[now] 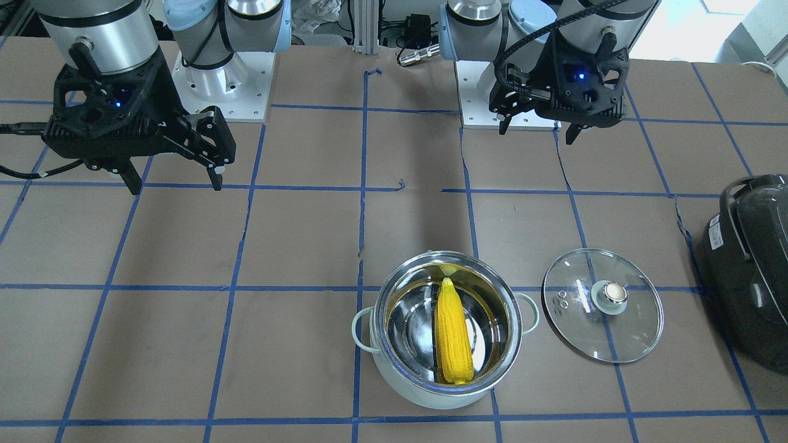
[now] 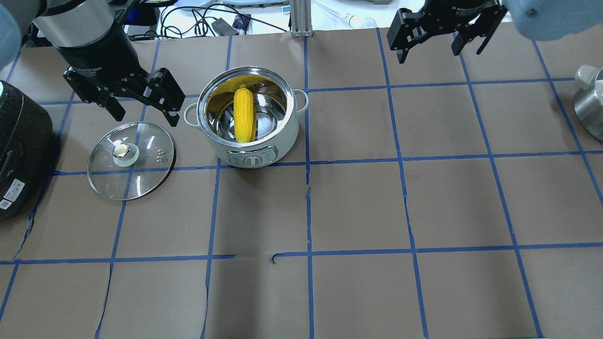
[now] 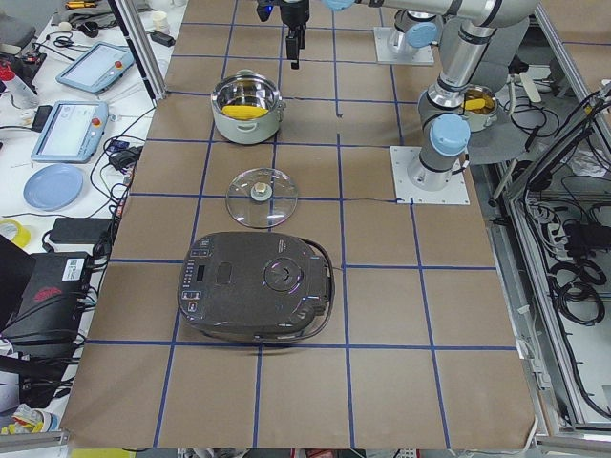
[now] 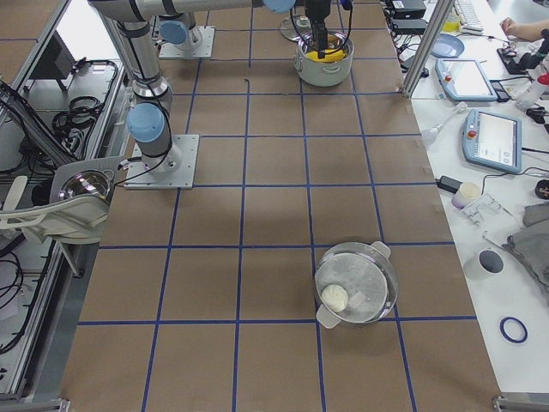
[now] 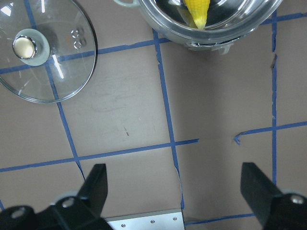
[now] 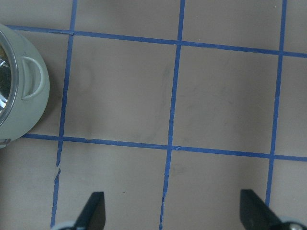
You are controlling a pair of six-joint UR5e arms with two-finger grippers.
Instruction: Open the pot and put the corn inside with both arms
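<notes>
- One round shiny stainless-steel pot (image 2: 282, 143) with a pale outer wall and two loop side handles, uncovered, at 11 o'clock on the brown paper-covered table (image 2: 358, 207) in the overhead view.
- One bright yellow bumpy toy corn cob (image 2: 244, 115) inside that pot, lying along the 12-to-6 line, pointed tip toward 6 o'clock.
- One clear round glass lid (image 2: 131, 161) with a metal knob, flat on the table with the knob up, at 8 o'clock of the pot, just beside it and apart from it.
- Two black two-finger grippers, each with a blue light, both raised over the table.
- Left gripper (image 2: 145, 115): at 9 o'clock of the pot, above the lid's 12 o'clock edge, fingers spread wide, gripping nothing.
- Right gripper (image 1: 174, 183): at 2 o'clock of the pot in the overhead view, well apart from it, fingers spread wide, gripping nothing.
- One large black rounded appliance (image 2: 19, 150) at 9 o'clock of the lid, on the table.
- One further lidded steel pot (image 4: 369, 275) toward the table's 3 o'clock end, well apart from everything else.
</notes>
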